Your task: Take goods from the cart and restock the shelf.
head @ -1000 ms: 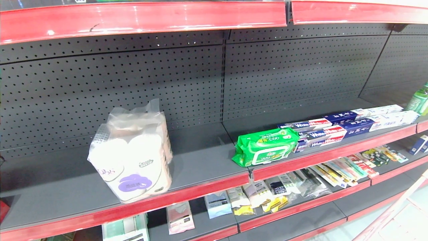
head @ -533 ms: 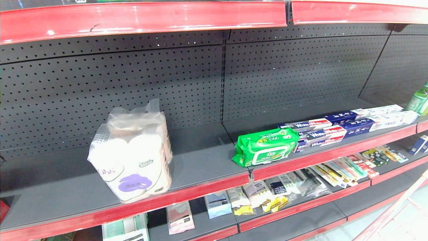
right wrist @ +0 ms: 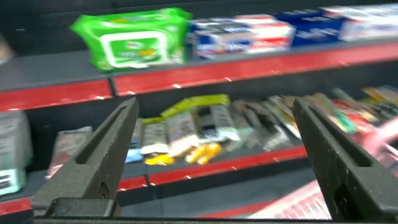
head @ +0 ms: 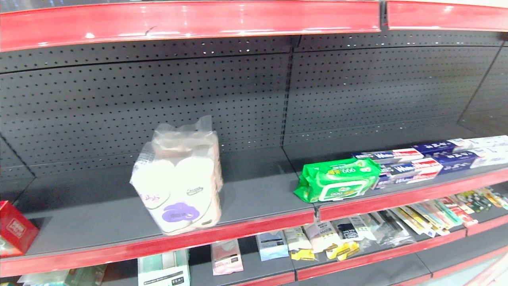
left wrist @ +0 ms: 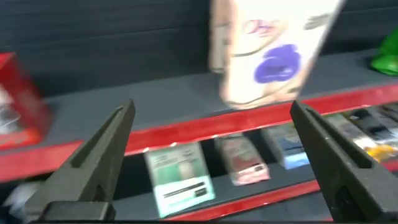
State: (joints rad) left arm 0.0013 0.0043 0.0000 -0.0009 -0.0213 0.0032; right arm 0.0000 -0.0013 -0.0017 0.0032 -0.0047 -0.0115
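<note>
Spread wide and empty at the left hand (left wrist: 211, 149), before the toilet roll pack (head: 178, 186) at the near edge of the shelf (head: 254, 190); same wide, empty spread at the right hand (right wrist: 214, 149), before the green wipes pack (head: 337, 179); toothpaste boxes (head: 408, 169) just right of it

Print we spot, none we can make out:
- green wipes pack (head: 337, 178): white characters on top, white lid label.
- red-and-blue boxes (head: 408, 169) beside it: white lettering along sides.
- toilet roll pack (head: 178, 194): purple label, small script mark.
- red box (head: 14, 232): white label.
</note>
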